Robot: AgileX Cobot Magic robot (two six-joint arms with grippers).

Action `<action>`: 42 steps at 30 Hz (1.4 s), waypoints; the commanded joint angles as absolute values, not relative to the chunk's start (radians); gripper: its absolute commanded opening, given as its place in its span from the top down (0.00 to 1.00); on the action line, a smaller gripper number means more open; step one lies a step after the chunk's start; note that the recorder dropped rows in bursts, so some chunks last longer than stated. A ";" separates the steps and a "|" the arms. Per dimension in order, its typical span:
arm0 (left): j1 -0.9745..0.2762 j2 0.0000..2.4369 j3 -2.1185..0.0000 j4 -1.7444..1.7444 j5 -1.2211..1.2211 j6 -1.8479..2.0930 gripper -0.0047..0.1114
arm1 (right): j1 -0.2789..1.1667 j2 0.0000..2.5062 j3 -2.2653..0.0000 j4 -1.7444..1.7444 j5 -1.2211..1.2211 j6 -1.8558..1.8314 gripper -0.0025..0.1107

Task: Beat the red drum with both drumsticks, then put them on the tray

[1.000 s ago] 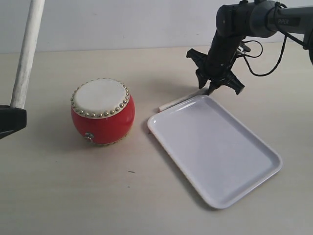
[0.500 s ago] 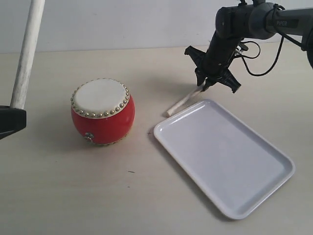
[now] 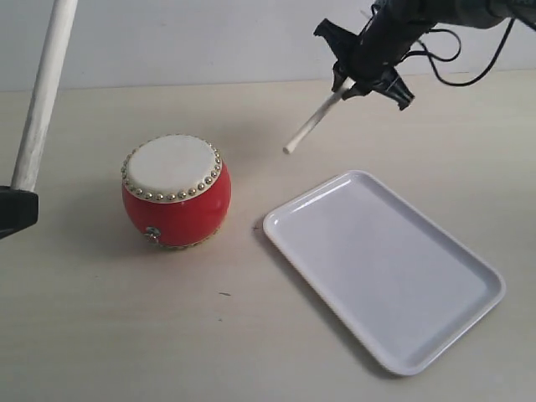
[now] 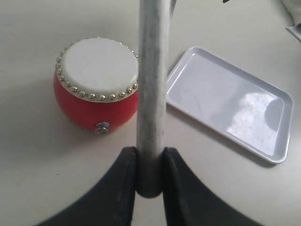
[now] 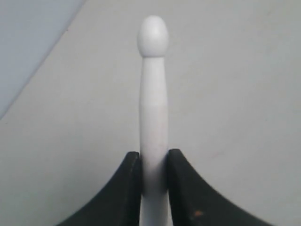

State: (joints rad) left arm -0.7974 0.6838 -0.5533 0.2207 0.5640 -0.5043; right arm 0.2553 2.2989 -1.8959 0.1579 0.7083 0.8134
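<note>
**Both sticks gripped, drum waiting to be hit**

The left gripper (image 4: 150, 153) is clamped on one drumstick (image 4: 151, 84) near its butt end. That stick stands close to upright, off to the left of the red drum (image 3: 176, 191).

The right gripper (image 5: 154, 155) is pinched on the other drumstick (image 3: 316, 124). It hangs in the air behind the tray (image 3: 452, 314), slanting down toward the drum and clear of the bench (image 3: 251, 360). The wrist view shows the rounded tip poking well out past the jaws. Both sets of jaws are only as wide as the stick they hold.

My guess is these sticks are light, stiff and fairly slick, being round bare wood. A hit could make them twist or slide between the pads. Holding the left one at the back end seems right, since the long front part stays free to swing.

The drum sits on the bench just left of the tray, close but not touching. It looks small and light, so I'd aim for the middle of the cream head, because an edge hit could scoot or tip it.
</note>
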 commanded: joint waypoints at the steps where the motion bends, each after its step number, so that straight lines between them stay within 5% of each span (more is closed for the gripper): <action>1: -0.799 0.675 -0.594 0.252 0.617 -0.509 0.96 | 0.211 2.205 -1.903 0.230 0.882 0.509 0.98; 10: -0.799 0.675 -0.604 0.276 0.658 -0.525 0.96 | 0.344 2.076 -1.903 0.127 1.221 0.175 0.98; 29: -0.799 0.476 -0.604 0.261 0.819 -0.532 0.96 | 0.699 1.991 -1.592 0.195 1.221 0.190 0.98; 42: -0.799 0.471 -0.604 0.259 0.821 -0.490 0.96 | 0.826 1.991 -1.365 0.198 0.908 0.360 0.98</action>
